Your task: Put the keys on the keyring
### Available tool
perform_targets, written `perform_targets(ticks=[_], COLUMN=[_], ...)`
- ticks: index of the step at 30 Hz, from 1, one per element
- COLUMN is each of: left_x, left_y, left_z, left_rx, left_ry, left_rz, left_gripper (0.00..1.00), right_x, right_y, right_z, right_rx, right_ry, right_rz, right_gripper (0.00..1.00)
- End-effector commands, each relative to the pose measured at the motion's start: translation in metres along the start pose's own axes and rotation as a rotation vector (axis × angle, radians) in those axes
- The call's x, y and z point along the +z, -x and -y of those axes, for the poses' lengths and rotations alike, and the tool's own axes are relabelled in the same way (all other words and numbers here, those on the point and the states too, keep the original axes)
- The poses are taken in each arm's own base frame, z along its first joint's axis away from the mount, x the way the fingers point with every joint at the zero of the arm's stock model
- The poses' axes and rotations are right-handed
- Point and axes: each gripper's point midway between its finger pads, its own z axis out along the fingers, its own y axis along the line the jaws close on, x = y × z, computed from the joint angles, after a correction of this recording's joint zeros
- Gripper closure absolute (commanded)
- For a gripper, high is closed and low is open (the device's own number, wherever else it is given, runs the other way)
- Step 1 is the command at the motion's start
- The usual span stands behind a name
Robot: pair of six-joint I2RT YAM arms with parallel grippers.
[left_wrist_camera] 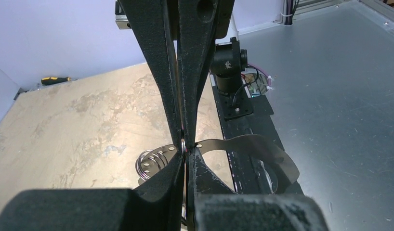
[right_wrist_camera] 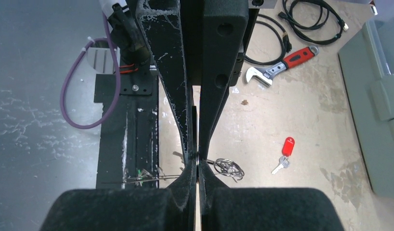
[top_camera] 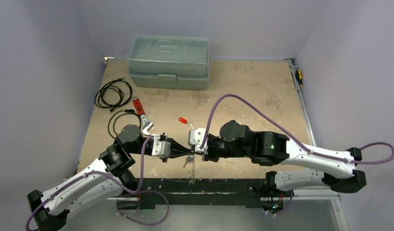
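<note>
Top view: left gripper (top_camera: 184, 154) and right gripper (top_camera: 197, 153) tip to tip just above the near edge of the table (top_camera: 262, 96). Each pair of fingers pressed together, pinching the keyring (top_camera: 192, 171) at the meeting point. Keyring edge-on here, a thin line running from the tips toward the black base rail (top_camera: 219, 185). Small keys (top_camera: 187, 161) dangling just under the pinch. Red-headed key (top_camera: 182, 120) loose on the board behind the grippers, long axis roughly left-right, head left, blade toward the right arm. Toolbox (top_camera: 168, 62) against the far edge; cables (top_camera: 113, 94) and wrench (top_camera: 141, 113) in the left half; screwdriver (top_camera: 298, 77) at the far right edge. Broadest open board on the right, between toolbox and right arm. Left wrist view: both finger pairs closed flat on the thin metal, keyring band (left_wrist_camera: 253, 139) arcing out over the rail, small coiled rings (left_wrist_camera: 151, 163) on the board side. Right wrist view: same closed pinch, hoop wire stretching left over the rail with keys (right_wrist_camera: 142, 173) on it, coiled rings just right of the tips. Red-headed key (right_wrist_camera: 287, 147) well apart, lying diagonal, head up-right.
</note>
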Motion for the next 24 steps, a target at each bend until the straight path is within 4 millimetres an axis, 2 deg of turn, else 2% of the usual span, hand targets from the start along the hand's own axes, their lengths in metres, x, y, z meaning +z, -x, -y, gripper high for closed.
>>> perform_targets(ticks=[1, 2, 4, 6, 8, 11, 13, 15, 21, 24], left_x=[-0.006, -0.008, -0.013, -0.016, -0.017, -0.021, -0.025, -0.028, -0.034, -0.036], left_y=[0.021, 0.025, 0.033, 0.04, 0.044, 0.051, 0.057, 0.062, 0.072, 0.076], left_z=[-0.003, -0.004, -0.003, -0.002, -0.002, -0.004, -0.004, -0.005, -0.004, -0.002], left_rx=[0.075, 0.09, 0.117, 0.128, 0.129, 0.136, 0.148, 0.16, 0.173, 0.176], left_ry=[0.036, 0.052, 0.077, 0.085, 0.095, 0.126, 0.147, 0.166, 0.188, 0.189], left_rz=[0.051, 0.064, 0.097, 0.125, 0.146, 0.174, 0.199, 0.225, 0.271, 0.295], left_gripper=[1.0, 1.0, 1.0, 1.0, 1.0, 1.0, 1.0, 1.0, 1.0, 1.0], right_x=[-0.014, -0.015, -0.016, -0.018, -0.024, -0.039, -0.052, -0.055, -0.044, -0.04], right_y=[0.053, 0.055, 0.057, 0.06, 0.064, 0.073, 0.078, 0.078, 0.074, 0.077], right_z=[0.007, 0.008, 0.01, 0.015, 0.022, 0.029, 0.027, 0.02, 0.003, -0.004], right_rx=[-0.013, -0.007, 0.015, 0.035, 0.059, 0.095, 0.111, 0.121, 0.125, 0.122], right_ry=[-0.016, -0.021, -0.041, -0.076, -0.123, -0.177, -0.174, -0.142, -0.053, -0.008], right_rz=[0.195, 0.21, 0.242, 0.288, 0.347, 0.473, 0.567, 0.615, 0.633, 0.647], right_gripper=[1.0, 0.96, 0.7, 0.48, 0.39, 0.38, 0.45, 0.51, 0.64, 0.66])
